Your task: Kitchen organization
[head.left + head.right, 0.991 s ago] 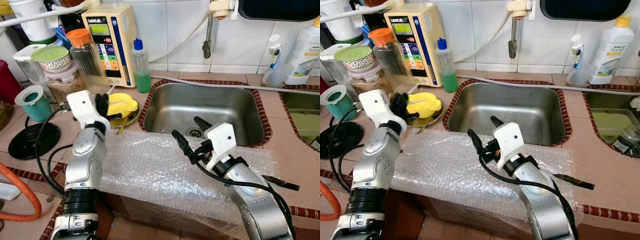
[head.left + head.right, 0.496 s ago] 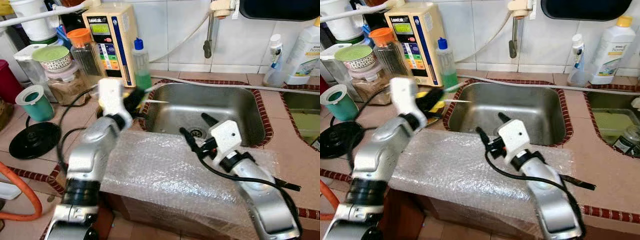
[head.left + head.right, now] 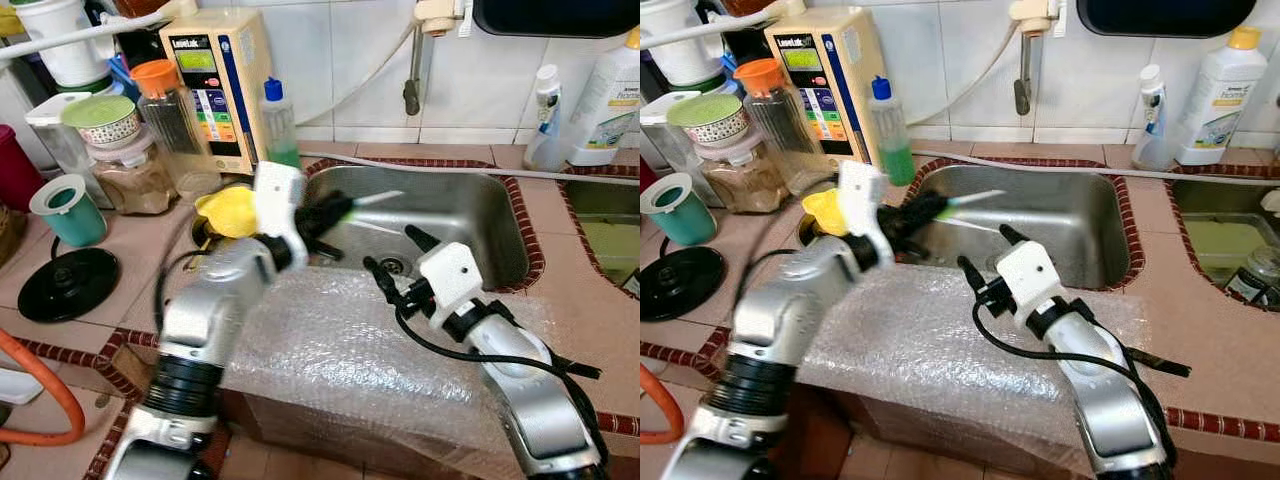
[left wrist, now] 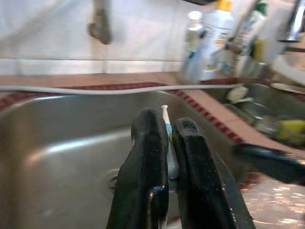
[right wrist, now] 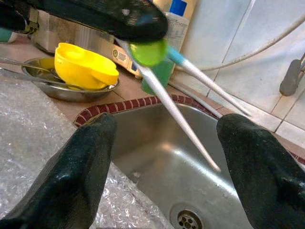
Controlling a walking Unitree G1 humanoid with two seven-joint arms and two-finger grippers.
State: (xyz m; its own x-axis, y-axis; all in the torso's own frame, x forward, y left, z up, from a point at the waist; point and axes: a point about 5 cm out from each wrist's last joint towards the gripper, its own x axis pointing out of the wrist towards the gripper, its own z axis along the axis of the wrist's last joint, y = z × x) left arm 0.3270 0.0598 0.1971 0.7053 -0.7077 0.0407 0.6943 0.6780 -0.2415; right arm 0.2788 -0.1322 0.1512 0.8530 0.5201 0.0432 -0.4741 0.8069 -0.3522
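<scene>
Over the sink's (image 3: 470,215) left rim, left tool (image 3: 325,213) is gripping thin utensils (image 3: 970,197) (handles clamped). Right tool (image 3: 982,262) is waiting spread apart; keep grip firm, lower gently.

Counter clutter, left of sink.
Beige water-filter unit (image 3: 215,80) at wall, orange-lidded jar (image 3: 168,108) beside it, teal cup (image 3: 68,207) near black round lid (image 3: 68,283), white bottle (image 3: 610,95) far right.

Around the sink (image 3: 500,215) are counted: two utensils (image 5: 190,119) clamped in the left tool (image 3: 335,208), one yellow cup (image 3: 228,211), one teal cup (image 3: 67,208), one black lid (image 3: 68,283), three bottles (image 3: 279,120) and one bubble-wrap sheet (image 3: 350,350).
</scene>
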